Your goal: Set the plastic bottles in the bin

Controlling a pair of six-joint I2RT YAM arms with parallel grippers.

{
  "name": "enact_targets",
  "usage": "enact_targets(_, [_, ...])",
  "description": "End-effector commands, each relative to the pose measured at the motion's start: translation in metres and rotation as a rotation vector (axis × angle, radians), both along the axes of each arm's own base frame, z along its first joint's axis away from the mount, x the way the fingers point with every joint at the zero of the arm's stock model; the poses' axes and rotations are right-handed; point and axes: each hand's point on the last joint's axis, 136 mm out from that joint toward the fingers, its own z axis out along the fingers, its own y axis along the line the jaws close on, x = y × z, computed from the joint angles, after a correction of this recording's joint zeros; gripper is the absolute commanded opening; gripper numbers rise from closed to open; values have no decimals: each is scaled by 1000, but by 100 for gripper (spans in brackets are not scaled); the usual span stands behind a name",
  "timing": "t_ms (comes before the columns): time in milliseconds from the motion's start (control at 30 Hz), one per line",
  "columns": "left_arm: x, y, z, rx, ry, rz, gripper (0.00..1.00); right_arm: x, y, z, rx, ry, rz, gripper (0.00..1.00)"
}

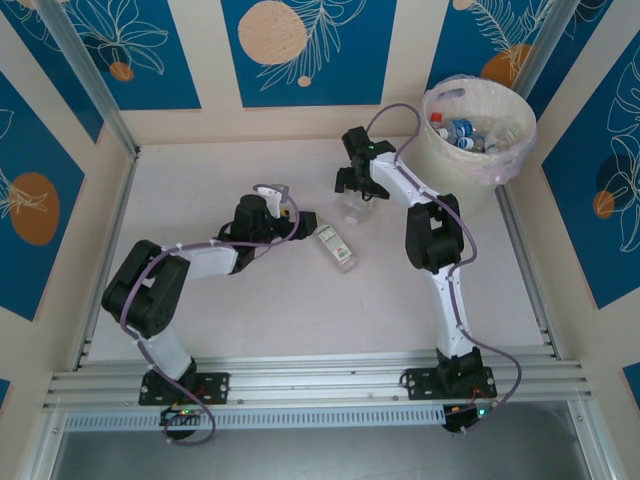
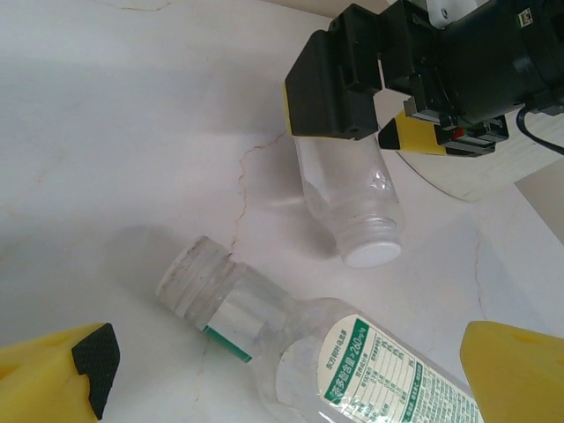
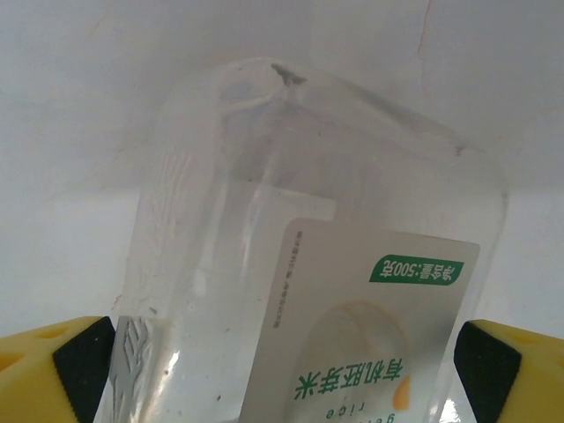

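Bottle [image 3: 308, 264] lies between the wide-spread jaws of the right claw [image 3: 282, 357].

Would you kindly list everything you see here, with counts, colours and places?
Nearer bottle: one, clear, green-and-white label, lying mid-table.
Farther bottle: one, clear, white cap, lying just beyond it.
Bottles in bin: several, mixed labels, exact count unclear.
Bin: one, off-white, bag-lined, far right corner.
Table: one, white marbled.
Wall panels: blue, leaf pattern, around the table.
Left gripper: open, over the nearer bottle.
Right gripper: open, fingers either side of the farther bottle.
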Motion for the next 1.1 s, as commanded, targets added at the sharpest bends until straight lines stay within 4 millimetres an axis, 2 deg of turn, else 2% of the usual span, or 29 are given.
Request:
enact_targets(0, [7,6,-5,-9,11,34,100,-19,0,-40,-18,123,-18,99])
enact_targets(167, [8,10,-9,-9,25,50,100,-24,-7,-51,-28,148,-29,99])
enact_targets(300, [9,11,-11,-16,36,54,100,-30,-9,-55,-10,154,-31,89])
enact_targets(400, [10,12,-12,-18,40,59,100,-27,-6,-44,23,103,-8,77])
enact_targets(533, [12,10,-11,-30,45,52,100,-23,-7,-23,43,34,5,71])
enact_targets(633, [13,-2,-10,-56,69,-2,100,-25,-5,-12,94,-8,20,65])
enact_targets(700, [15,-10,-8,-89,81,-28,100,-30,-5,-7,153,-27,19,60])
enact_targets(833, [19,-16,-8,-124,92,-35,100,-42,-9,1,246,-76,28,56])
enact_targets(1067, [17,-16,-10,-119,102,-39,100,-68,-19,19,552,-150,48,51])
